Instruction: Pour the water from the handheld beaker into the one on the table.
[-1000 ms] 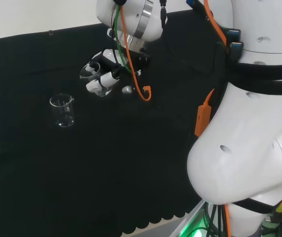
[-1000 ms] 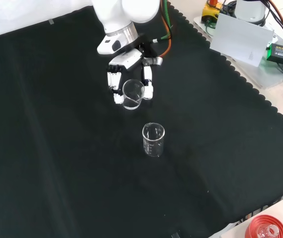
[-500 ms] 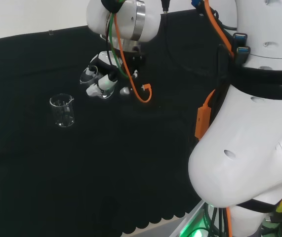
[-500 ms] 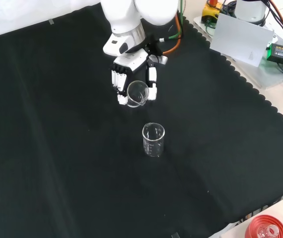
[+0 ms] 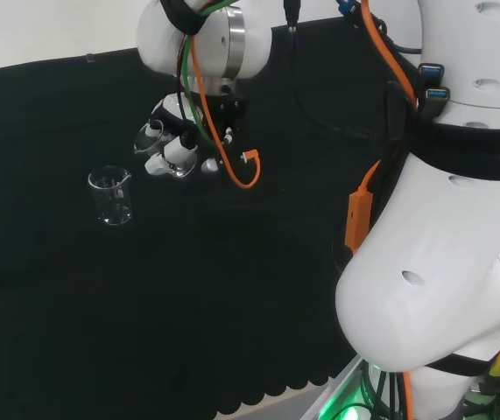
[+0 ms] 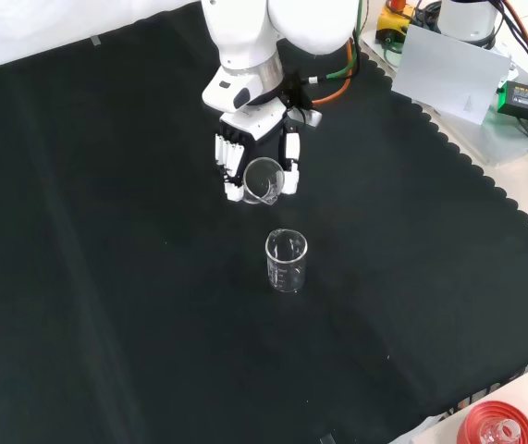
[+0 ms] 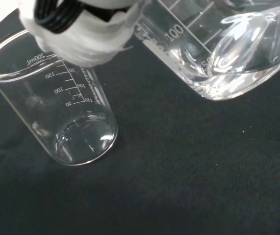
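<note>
The hand (image 6: 256,159) is shut on a clear glass beaker (image 6: 262,179), held tilted above the cloth with its mouth toward the front camera. In the wrist view this held beaker (image 7: 223,49) has water pooled in its lower side. A second clear beaker (image 6: 286,261) stands upright on the black cloth, just nearer the front camera than the hand; the wrist view shows this standing beaker (image 7: 56,112) with printed marks and no visible water. In the head view the hand (image 5: 172,144) with the held beaker (image 5: 151,136) hangs right of and slightly above the standing beaker (image 5: 111,194).
The arm's big white links (image 5: 442,227) take up the head view's right. Orange cable (image 5: 232,171) hangs by the wrist. A white panel (image 6: 453,74) and black boxes lie off the cloth at the front view's upper right; a red ribbed ring (image 6: 499,427) sits at its lower right.
The hand has carried the held beaker closer to the standing beaker: leftward in the head view, rightward and nearer in the front view. The standing beaker has not moved.
</note>
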Tool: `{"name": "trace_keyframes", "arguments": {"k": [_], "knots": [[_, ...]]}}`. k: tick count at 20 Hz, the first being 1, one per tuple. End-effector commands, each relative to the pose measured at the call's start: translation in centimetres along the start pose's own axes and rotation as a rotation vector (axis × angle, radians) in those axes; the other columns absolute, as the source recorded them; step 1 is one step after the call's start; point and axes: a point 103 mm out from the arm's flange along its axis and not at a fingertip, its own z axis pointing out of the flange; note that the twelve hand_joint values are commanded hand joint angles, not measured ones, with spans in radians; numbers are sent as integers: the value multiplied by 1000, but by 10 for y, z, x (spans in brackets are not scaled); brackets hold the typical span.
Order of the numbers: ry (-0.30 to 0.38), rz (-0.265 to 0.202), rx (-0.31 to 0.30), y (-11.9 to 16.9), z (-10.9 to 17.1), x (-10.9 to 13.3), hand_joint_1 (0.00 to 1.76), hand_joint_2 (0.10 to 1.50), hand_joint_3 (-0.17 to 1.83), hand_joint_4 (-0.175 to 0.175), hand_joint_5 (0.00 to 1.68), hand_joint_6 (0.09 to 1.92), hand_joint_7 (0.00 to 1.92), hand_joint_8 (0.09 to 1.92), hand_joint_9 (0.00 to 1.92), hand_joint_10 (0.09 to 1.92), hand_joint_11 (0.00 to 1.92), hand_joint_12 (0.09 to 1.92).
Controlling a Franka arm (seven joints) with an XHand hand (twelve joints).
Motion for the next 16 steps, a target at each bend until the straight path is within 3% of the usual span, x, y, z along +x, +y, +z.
{"name": "trace_keyframes", "arguments": {"k": [1, 8, 16], "knots": [[-22, 4, 13, 6, 2, 12, 1301, 1083, -175, -175, 1202, 657, 1252, 648, 1345, 839, 1083, 838], [-64, 8, 30, 12, 4, 27, 1299, 1089, -175, -175, 1186, 685, 1236, 679, 1338, 857, 1075, 850], [-171, -13, 31, 18, 7, 46, 1299, 1090, -175, -175, 1183, 690, 1233, 684, 1338, 861, 1075, 853]]}}
